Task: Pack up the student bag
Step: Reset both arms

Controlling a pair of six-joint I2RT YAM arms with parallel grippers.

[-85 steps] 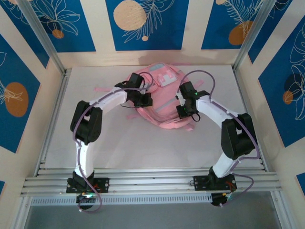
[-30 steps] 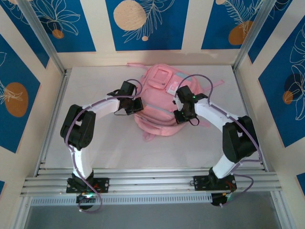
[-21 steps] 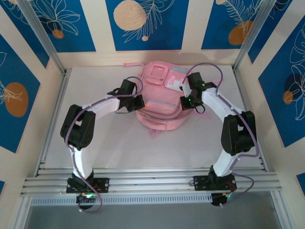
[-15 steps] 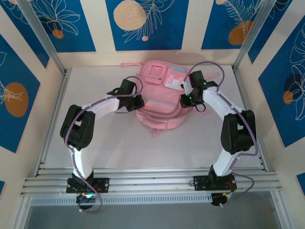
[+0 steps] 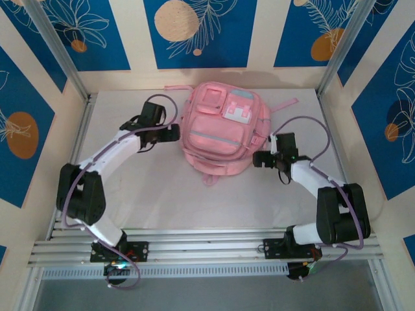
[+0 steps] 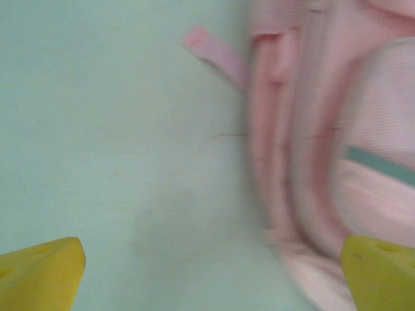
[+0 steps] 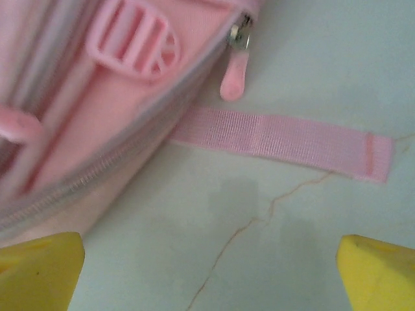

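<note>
The student bag [image 5: 224,133], a soft pink backpack with front pockets and a pale patch, lies flat at the back middle of the table. My left gripper [image 5: 171,133] sits just off the bag's left side, open with nothing between its fingers. The left wrist view has that gripper [image 6: 211,278] over bare table, with the bag's side [image 6: 311,129] blurred on the right. My right gripper [image 5: 260,159] is off the bag's lower right corner, also open and empty. From the right wrist, this gripper [image 7: 207,272] faces the bag's zipped edge [image 7: 97,116], a zipper pull [image 7: 232,81] and a loose pink strap [image 7: 285,139].
The white table [image 5: 162,194] is bounded by patterned walls at the back and sides, with slanted metal posts [image 5: 61,52] in the back corners. A metal rail [image 5: 207,249] runs along the near edge by both arm bases. Pink straps [image 5: 285,105] trail out from the bag.
Both grippers have opened, let go of the bag and drawn back to its sides. The bag now lies flat.
</note>
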